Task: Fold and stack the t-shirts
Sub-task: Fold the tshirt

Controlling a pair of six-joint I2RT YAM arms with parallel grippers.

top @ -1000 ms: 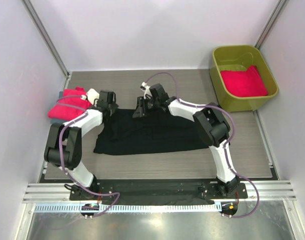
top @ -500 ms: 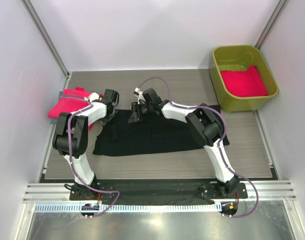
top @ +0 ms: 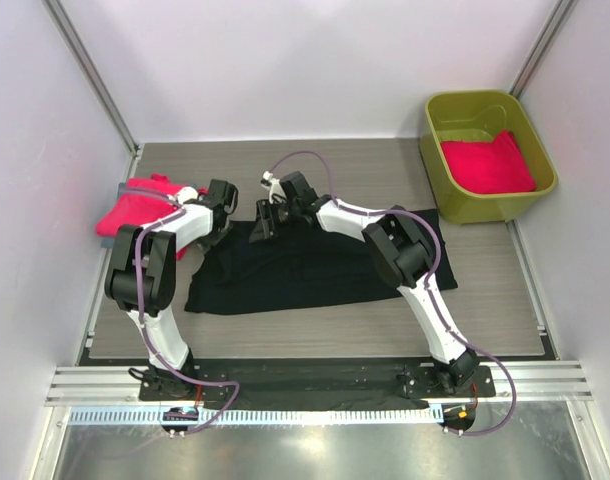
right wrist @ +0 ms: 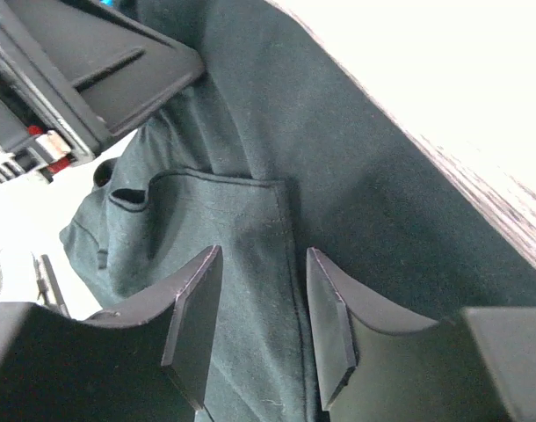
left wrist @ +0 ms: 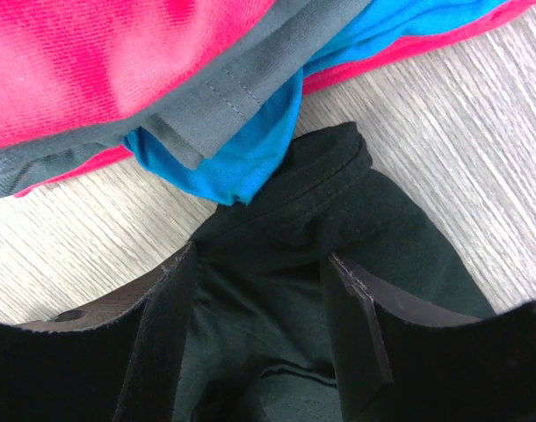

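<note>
While the black t-shirt (top: 305, 270) lies spread across the middle of the wood-grain tabletop (top: 385, 170), both arms reach over to its far left corner. The left pincer (top: 218, 222) sits at that corner, near the pile of pink t-shirts (top: 135, 208) at the left edge. The right pincer (top: 263, 228) is just beside it, over the shirt's far edge. From the left wrist, the left pincer (left wrist: 261, 343) is spread wide, its two fingers (left wrist: 167, 338) standing either side of a bunched ridge of black cloth that rises between them without being pinched. Just beyond that ridge, a tongue of the blue t-shirt (left wrist: 242, 149) hangs out from under a grey cloth (left wrist: 206, 88) with a stitched hem. Pink fabric shows above and below these two layers, and the tip of the blue touches the black shirt. From the right wrist, the right pincer (right wrist: 264, 330) has its fingers (right wrist: 193, 325) a narrow gap apart. Black cloth with a hem line runs through the gap and neither pad presses on it. At the far right corner an olive-green tub (top: 545, 172) holds a folded pink t-shirt (top: 488, 163), well apart from the rest.
</note>
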